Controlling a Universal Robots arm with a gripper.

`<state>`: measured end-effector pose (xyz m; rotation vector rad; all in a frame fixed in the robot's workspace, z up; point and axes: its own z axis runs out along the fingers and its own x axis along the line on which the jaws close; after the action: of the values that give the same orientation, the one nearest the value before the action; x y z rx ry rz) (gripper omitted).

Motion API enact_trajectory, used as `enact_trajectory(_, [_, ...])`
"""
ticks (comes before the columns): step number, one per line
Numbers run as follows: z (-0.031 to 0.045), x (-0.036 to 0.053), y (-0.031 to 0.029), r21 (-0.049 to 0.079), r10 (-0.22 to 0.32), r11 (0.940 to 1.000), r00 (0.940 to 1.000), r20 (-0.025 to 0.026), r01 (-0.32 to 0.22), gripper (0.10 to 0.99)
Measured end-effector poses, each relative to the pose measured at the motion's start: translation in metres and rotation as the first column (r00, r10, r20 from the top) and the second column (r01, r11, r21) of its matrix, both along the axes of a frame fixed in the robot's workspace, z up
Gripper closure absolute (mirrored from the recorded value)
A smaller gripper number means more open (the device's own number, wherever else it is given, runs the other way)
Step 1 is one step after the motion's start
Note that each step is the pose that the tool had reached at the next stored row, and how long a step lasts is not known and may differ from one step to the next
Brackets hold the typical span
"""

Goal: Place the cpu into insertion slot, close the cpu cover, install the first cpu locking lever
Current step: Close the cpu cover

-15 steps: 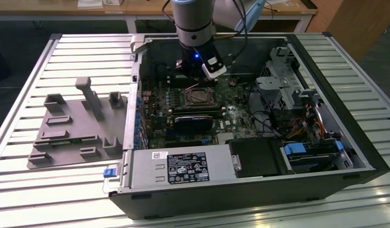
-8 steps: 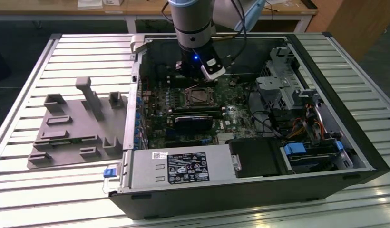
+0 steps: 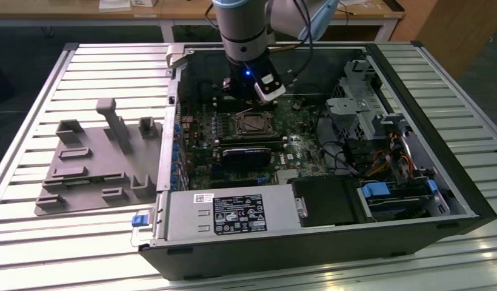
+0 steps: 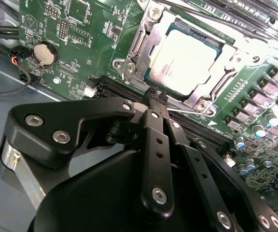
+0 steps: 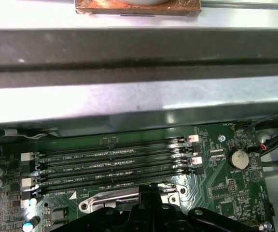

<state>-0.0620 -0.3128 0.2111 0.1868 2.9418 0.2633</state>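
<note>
1. Exterior view. An open computer case [image 3: 442,182] lies on its side on the slatted desk [image 3: 38,73]. The arm reaches down into it, and the gripper [image 3: 265,97] hangs low over the green board, just beside the insertion slot [image 3: 253,123] on its far side. A black card [image 3: 248,156] sits nearer the camera than the slot. A grey moulded fixture [image 3: 95,163] rests on the desk at the exterior view's left, well apart from the gripper.

2. Second wrist view. I see the cpu [image 4: 185,60] seated in the insertion slot [image 4: 148,72], silver face up. The cpu cover [image 4: 134,46] lies flat around it, and the chip shows through its window. The gripper [image 4: 157,96] is closed, with its black fingers [image 4: 154,130] drawn together to a point right at the cover's edge. I cannot tell whether anything thin is pinched there. A coin cell [image 4: 45,53] sits off to one side on the board.

3. First wrist view. The gripper's closed tips [image 5: 151,189] sit beside a strip of silver socket metal [image 5: 105,200]. Beyond that run four memory slots [image 5: 115,164], then the case wall [image 5: 139,106].
</note>
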Motion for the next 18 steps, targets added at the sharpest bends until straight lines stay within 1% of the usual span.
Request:
enact_trajectory(4, [-0.0001,-0.0004,0.0029,-0.001,-0.01,1.0,1.0,0.0003,0.01,0.984])
enact_trajectory(14, [-0.0002,-0.0005,0.0109,-0.008,-0.034,0.9994,0.9994,0.0006,0.034,0.984])
enact_trajectory(16, [-0.0004,-0.0005,0.0114,-0.01,-0.043,0.999,0.9991,0.0008,0.043,0.984])
enact_trajectory(18, [-0.001,-0.0005,0.0115,-0.011,-0.063,0.9979,0.998,0.0009,0.063,0.984])
